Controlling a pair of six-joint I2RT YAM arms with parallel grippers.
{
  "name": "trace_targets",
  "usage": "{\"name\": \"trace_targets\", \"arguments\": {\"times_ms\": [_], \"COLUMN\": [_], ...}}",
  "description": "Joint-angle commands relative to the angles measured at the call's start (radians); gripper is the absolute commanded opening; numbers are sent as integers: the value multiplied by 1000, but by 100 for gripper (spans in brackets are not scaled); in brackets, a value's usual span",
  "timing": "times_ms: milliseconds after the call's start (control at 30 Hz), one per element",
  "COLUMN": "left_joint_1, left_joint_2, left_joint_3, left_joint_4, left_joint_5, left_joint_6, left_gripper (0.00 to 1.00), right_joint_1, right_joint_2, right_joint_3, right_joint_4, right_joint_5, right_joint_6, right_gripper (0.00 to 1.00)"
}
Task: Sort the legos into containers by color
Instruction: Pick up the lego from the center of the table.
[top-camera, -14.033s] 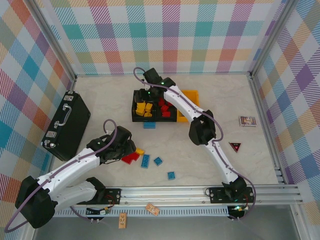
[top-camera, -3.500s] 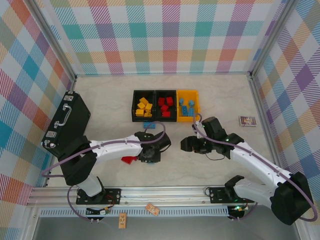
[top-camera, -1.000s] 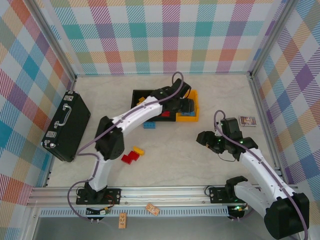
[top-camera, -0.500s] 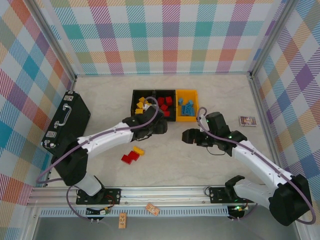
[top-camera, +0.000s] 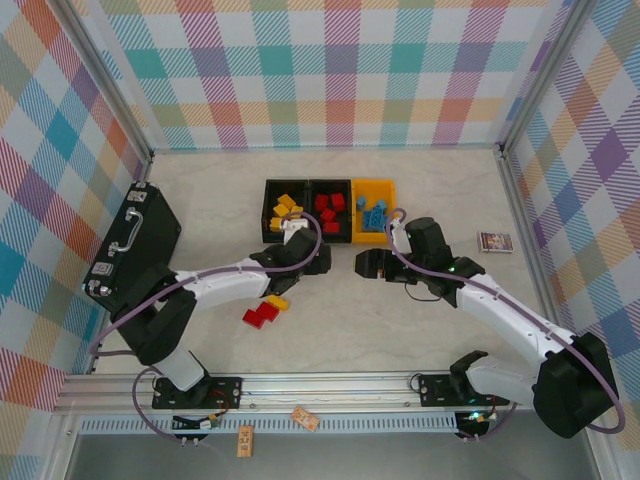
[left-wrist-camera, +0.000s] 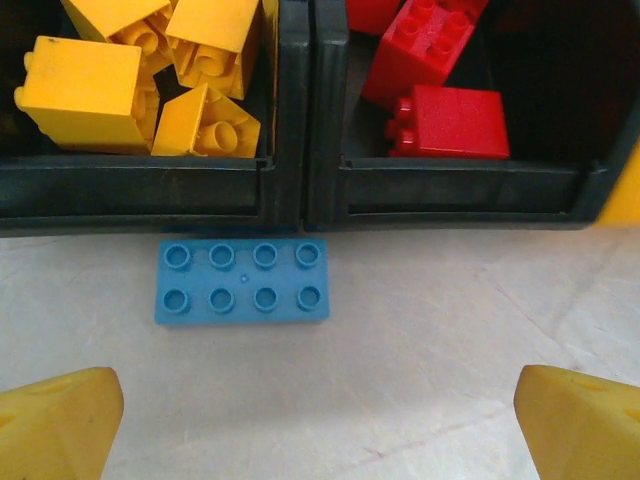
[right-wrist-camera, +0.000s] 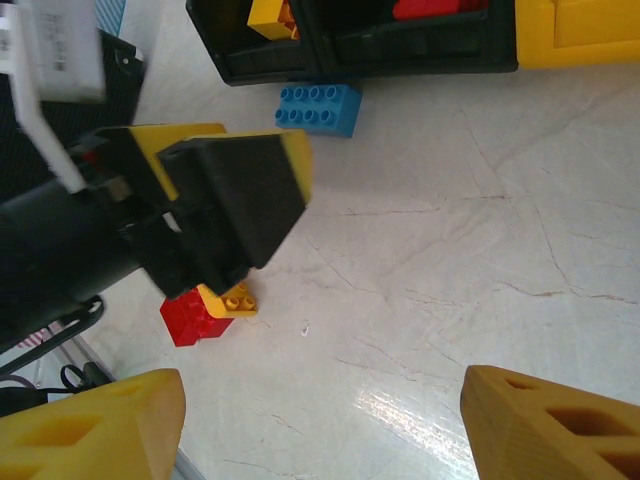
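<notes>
— Entry one: left gripper (left-wrist-camera: 320, 430). Condition?
— Jaws are spread wide; nothing is held between them.

— What is listed ahead of it?
— One blue brick (left-wrist-camera: 242, 281), laid flat on the table (left-wrist-camera: 450, 340) with its studs up. It is found just beyond the fingertips, touching the front walls of two bins where they meet. Past that wall, yellow bricks (left-wrist-camera: 85, 95) are lodged in the left black bin (left-wrist-camera: 130, 190), and red bricks (left-wrist-camera: 450, 120) in the middle bin (left-wrist-camera: 460, 190).

— And behind it?
— Loose red bricks (top-camera: 260, 316) are recorded beside its arm, with a loose yellow brick (top-camera: 277, 301) set against them.

— Entry two: right gripper (right-wrist-camera: 325, 425). Condition?
— Fingers are set well apart; nothing is gripped.

— Outward from it?
— The left gripper is faced, near. The yellow bin (top-camera: 375, 240) is placed just ahead, at the end of the row, and blue bricks (top-camera: 372, 215) are kept in it.
</notes>
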Motion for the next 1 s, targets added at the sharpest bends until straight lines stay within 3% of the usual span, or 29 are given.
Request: {"name": "trace_targets", "arguments": {"times_ms": [0, 633, 967], "left_joint_1": [21, 97, 105], "left_joint_2": [47, 208, 255], "left_joint_3": [-3, 66, 110], "left_joint_4": [72, 95, 65], "left_joint_5": [-43, 9, 39], "left_joint_6": [39, 79, 77], "left_gripper": [100, 98, 79], "right_joint_1": [6, 6, 6], "right_joint_2": [-29, 5, 2], "right_joint_3": [6, 14, 12], "right_joint_4": [15, 18, 11], "right_joint_5": [0, 9, 22], "right_joint_6": [-28, -38, -39], "right_gripper": [73, 73, 72]}}
